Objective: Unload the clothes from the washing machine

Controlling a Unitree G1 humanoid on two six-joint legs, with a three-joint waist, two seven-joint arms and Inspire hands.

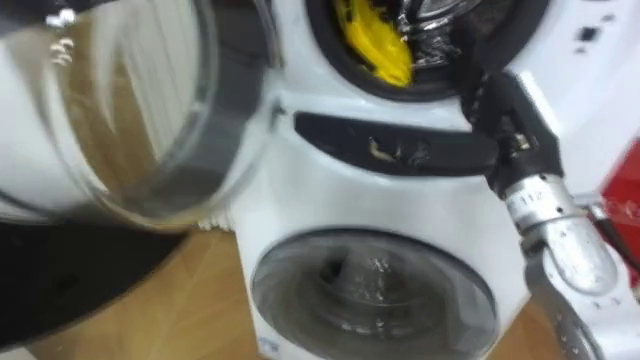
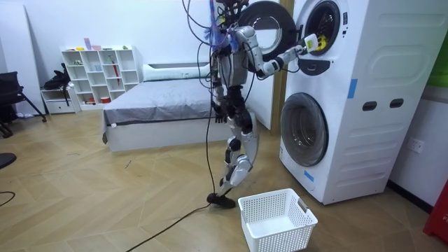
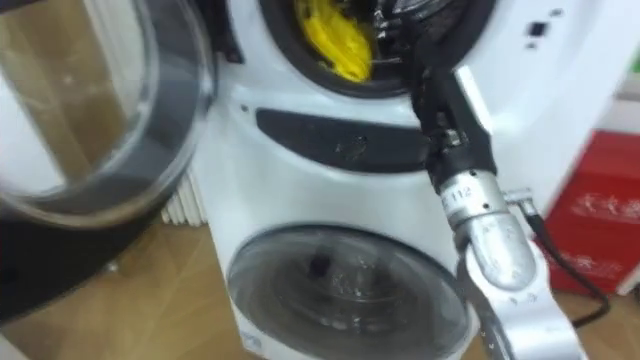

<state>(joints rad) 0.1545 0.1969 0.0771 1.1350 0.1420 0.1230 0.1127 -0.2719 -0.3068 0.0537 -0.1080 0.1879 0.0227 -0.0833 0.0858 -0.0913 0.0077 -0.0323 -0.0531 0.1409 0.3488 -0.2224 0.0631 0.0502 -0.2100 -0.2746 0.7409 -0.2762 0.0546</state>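
Observation:
A yellow garment (image 1: 375, 40) hangs over the lower rim of the upper washing machine's drum opening (image 1: 440, 85); it also shows in the room view as the yellow cloth (image 2: 320, 42). My right arm reaches up from the lower right, and my right hand (image 1: 428, 28) is inside the drum mouth just right of the garment. Its fingers are hidden in the dark drum. I stand in front of the stacked machines. My left hand (image 2: 219, 116) hangs by my hip.
The upper machine's round glass door (image 1: 120, 110) stands swung open at my left. Below is the lower machine's shut door (image 1: 375, 290). A white laundry basket (image 2: 276, 220) sits on the wooden floor before the machines. A red box (image 1: 625, 200) is at the right, and a bed (image 2: 161, 105) stands behind me.

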